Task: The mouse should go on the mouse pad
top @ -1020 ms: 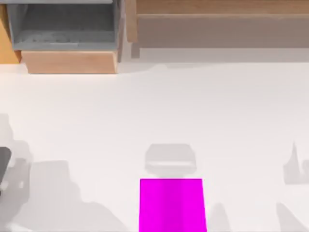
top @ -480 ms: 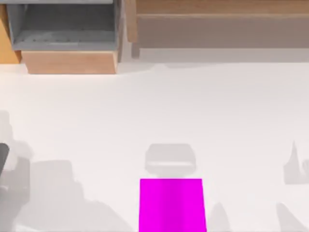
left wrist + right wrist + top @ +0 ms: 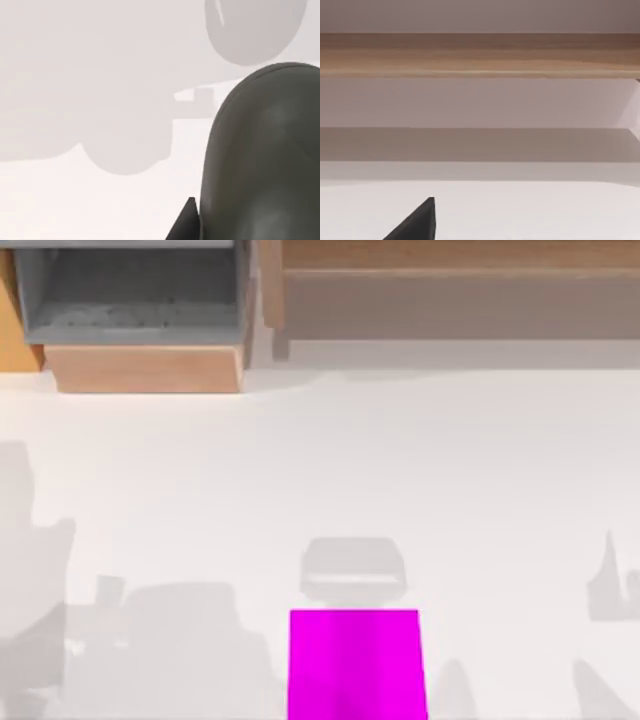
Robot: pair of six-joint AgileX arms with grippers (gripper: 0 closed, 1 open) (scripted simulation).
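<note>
Magenta mouse pad [image 3: 356, 662] sits at the table's near edge; the mouse is in the left gripper, and only a pale grey shadow lies by the pad's far side. The right gripper's jaw state can't be told; left-side shadows suggest the left arm is nearer.

The mouse in my left gripper is a smooth, rounded, dark olive-grey shell at the lower right of its wrist view, with a black pointed finger [image 3: 186, 222] beside it. My right wrist view shows one black wedge-shaped fingertip [image 3: 417, 222] at the bottom.
</note>
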